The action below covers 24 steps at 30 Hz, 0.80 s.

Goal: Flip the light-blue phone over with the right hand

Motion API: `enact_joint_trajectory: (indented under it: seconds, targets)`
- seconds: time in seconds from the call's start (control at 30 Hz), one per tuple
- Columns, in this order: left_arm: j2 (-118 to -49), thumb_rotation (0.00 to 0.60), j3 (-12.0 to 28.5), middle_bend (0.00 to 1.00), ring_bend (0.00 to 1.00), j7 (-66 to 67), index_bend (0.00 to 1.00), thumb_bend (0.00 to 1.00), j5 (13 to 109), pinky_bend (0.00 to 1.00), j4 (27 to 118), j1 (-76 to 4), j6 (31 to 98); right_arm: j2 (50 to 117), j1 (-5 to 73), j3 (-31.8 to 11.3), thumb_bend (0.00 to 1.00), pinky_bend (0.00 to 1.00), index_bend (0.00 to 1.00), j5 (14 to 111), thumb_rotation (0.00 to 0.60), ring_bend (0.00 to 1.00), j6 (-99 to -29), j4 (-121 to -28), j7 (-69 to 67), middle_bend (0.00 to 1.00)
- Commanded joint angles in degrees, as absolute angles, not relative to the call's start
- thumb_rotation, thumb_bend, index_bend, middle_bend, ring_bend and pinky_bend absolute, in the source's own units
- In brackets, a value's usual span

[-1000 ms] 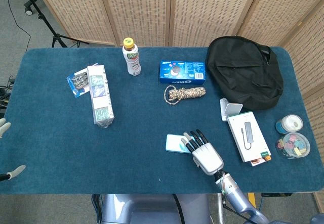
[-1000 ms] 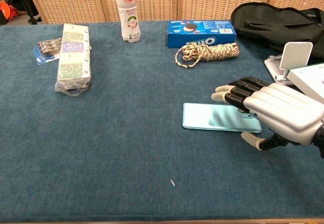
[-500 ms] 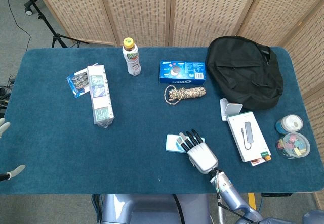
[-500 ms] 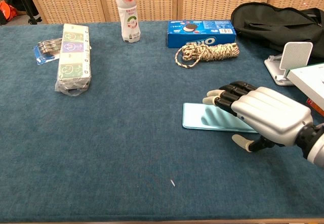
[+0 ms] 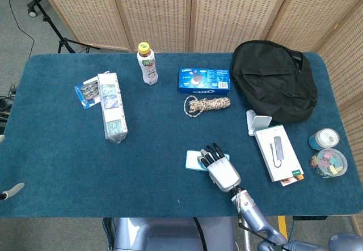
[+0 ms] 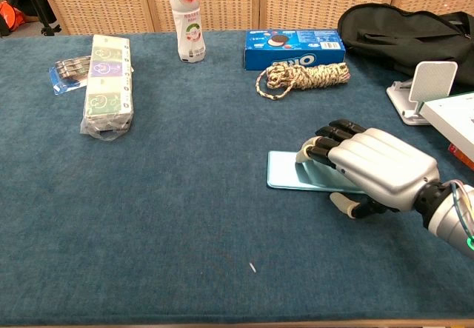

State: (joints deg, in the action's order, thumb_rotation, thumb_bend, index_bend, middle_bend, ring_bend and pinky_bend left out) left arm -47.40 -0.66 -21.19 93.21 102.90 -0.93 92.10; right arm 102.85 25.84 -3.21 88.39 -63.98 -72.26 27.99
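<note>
Right hand (image 6: pixel 370 169) has slid further over phone (image 6: pixel 292 174) (lying flat).

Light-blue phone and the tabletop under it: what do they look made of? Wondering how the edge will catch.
Light-blue phone: smooth glossy shell, glass or polished plastic by its sheen and the hand's reflection on it. Table: dark-blue cloth, felt-like, matte, with a fuzzy weave. Right hand: hard silvery casing, dark fingers over the phone.

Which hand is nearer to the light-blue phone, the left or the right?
Right. The right hand lies over the light-blue phone; the left hand is at the table's far left edge.
</note>
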Motion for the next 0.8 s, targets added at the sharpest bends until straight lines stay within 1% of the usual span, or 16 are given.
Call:
enact_joint_trajectory:
  seconds: [0.03, 0.17, 0.33, 0.53, 0.63, 0.8]
  targets:
    - [-47.4, 0.6, -0.8, 0.0, 0.0, -21.0, 0.0, 0.0, 93.4, 0.0, 102.9, -1.0, 91.9, 103.3, 26.1, -3.3, 0.61, 0.04, 0.3, 88.4, 0.6, 0.18, -64.2, -71.5, 27.8, 0.29]
    - [-47.5, 0.6, -1.0, 0.0, 0.0, -20.5, 0.0, 0.0, 93.9, 0.0, 103.0, -1.0, 91.7, 104.1, 26.4, -3.6, 0.71, 0.15, 0.37, 88.8, 0.6, 0.28, -65.1, -70.5, 26.7, 0.39]
    - [-47.6, 0.6, -0.9, 0.0, 0.0, -20.4, 0.0, 0.0, 93.8, 0.0, 103.1, -1.0, 91.9, 104.2, 26.8, -3.5, 0.85, 0.2, 0.41, 89.6, 0.6, 0.31, -66.1, -70.0, 25.6, 0.42]
    - [-47.6, 0.6, -1.0, 0.0, 0.0, -20.3, 0.0, 0.0, 93.9, 0.0, 103.1, -1.0, 91.8, 103.7, 27.5, -4.6, 0.98, 0.24, 0.42, 88.8, 0.6, 0.34, -65.9, -71.9, 23.4, 0.44]
    - [-47.6, 0.6, -0.9, 0.0, 0.0, -20.2, 0.0, 0.0, 93.8, 0.0, 103.1, -1.0, 91.8, 102.9, 28.1, -5.8, 1.0, 0.26, 0.42, 87.6, 0.6, 0.35, -65.3, -73.7, 23.0, 0.44]
    - [-47.5, 0.6, -0.9, 0.0, 0.0, -20.3, 0.0, 0.0, 93.8, 0.0, 103.1, -1.0, 91.7, 101.0, 30.1, -9.6, 1.0, 0.27, 0.42, 84.2, 0.6, 0.36, -63.4, -77.5, 24.5, 0.44]
